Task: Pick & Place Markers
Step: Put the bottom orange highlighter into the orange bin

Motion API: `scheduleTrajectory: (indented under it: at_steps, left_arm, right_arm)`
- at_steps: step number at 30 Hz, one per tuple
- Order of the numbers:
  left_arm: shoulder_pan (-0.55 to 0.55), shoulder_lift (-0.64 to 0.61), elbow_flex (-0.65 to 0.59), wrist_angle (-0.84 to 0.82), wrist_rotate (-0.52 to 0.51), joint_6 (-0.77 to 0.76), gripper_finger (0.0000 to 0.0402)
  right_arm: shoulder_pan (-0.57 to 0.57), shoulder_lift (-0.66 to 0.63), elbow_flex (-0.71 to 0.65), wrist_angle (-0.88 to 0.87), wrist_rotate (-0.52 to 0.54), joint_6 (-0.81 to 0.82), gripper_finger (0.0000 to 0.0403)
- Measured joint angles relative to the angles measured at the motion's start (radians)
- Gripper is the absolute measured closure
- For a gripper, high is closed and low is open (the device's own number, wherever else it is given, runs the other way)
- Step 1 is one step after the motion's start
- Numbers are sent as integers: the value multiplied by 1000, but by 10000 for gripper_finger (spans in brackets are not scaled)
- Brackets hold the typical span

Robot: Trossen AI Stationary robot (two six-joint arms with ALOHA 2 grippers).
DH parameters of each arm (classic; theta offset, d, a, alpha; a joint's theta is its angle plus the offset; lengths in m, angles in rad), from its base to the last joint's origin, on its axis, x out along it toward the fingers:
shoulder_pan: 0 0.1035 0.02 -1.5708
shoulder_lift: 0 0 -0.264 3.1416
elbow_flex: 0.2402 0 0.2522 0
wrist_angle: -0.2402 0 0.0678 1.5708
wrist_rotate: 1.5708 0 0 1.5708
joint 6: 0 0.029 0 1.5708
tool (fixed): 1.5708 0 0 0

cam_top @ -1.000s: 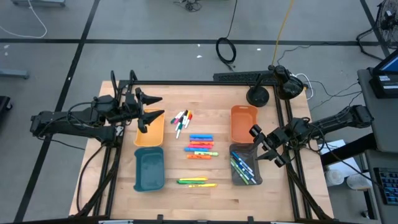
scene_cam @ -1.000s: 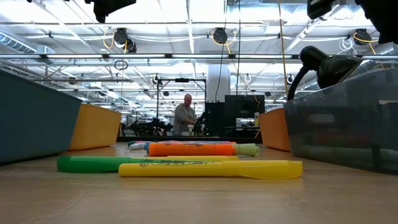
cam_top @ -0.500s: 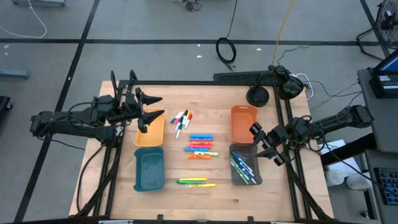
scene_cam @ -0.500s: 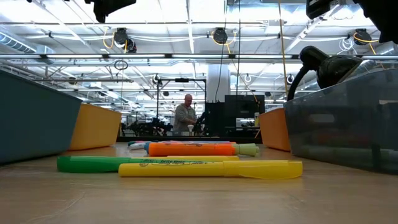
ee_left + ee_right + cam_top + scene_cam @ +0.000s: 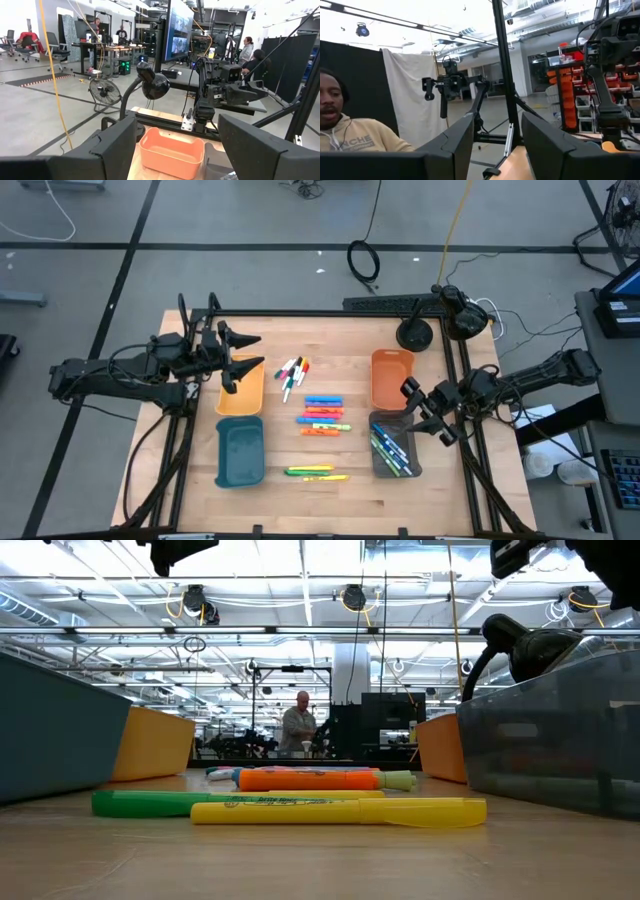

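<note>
The markers lie loose on the wooden table [image 5: 350, 500]. Thin white pens [image 5: 292, 372] sit at the far middle. Blue, pink and orange highlighters [image 5: 322, 413] lie in rows at the centre, and a green and two yellow ones [image 5: 316, 472] lie nearer the front. Several more markers lie in the grey tray [image 5: 393, 448]. My left gripper [image 5: 256, 352] hangs open, level, above the yellow tray [image 5: 240, 395]. My right gripper [image 5: 424, 412] stands open, tipped upward, above the grey tray's far right corner. Both wrist views show nothing between the fingers.
A teal tray [image 5: 240, 452] stands front left and an orange tray [image 5: 392, 378] far right. A black lamp [image 5: 414, 333] and a power strip stand at the far right edge. People show in the room beyond, one close in the right wrist view [image 5: 355, 137].
My right gripper has rolled a little at the wrist without leaving its place. Nothing on the table has moved.
</note>
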Motion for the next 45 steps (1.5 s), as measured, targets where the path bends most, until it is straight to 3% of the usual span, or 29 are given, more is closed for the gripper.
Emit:
scheduleTrajectory:
  at_steps: [4, 10, 12, 15, 17, 20, 32, 38, 45]
  left_arm:
    - [0, 0, 0, 0, 0, 0, 119]
    - [0, 0, 0, 0, 0, 0, 119]
    - [0, 0, 0, 0, 0, 0, 119]
    - [0, 0, 0, 0, 0, 0, 119]
    - [0, 0, 0, 0, 0, 0, 119]
    - [0, 0, 0, 0, 0, 0, 119]
    - [0, 0, 0, 0, 0, 0, 119]
    - [0, 0, 0, 0, 0, 0, 119]
    - [0, 0, 0, 0, 0, 0, 119]
  right_arm:
    - [0, 1, 0, -17, 68, -87, 248]
    - [25, 89, 11, -57, 423, -185, 248]
    - [31, 149, 56, -165, 546, -239, 248]
    - [30, 262, 205, -503, 673, -220, 248]
    - [18, 359, 325, -713, 679, -160, 248]
    - [14, 515, 471, -852, 652, -124, 248]
    - [59, 1014, 758, -861, 602, -219, 247]
    - [65, 1152, 841, -859, 600, -240, 247]
    - [66, 1199, 848, -863, 598, -213, 247]
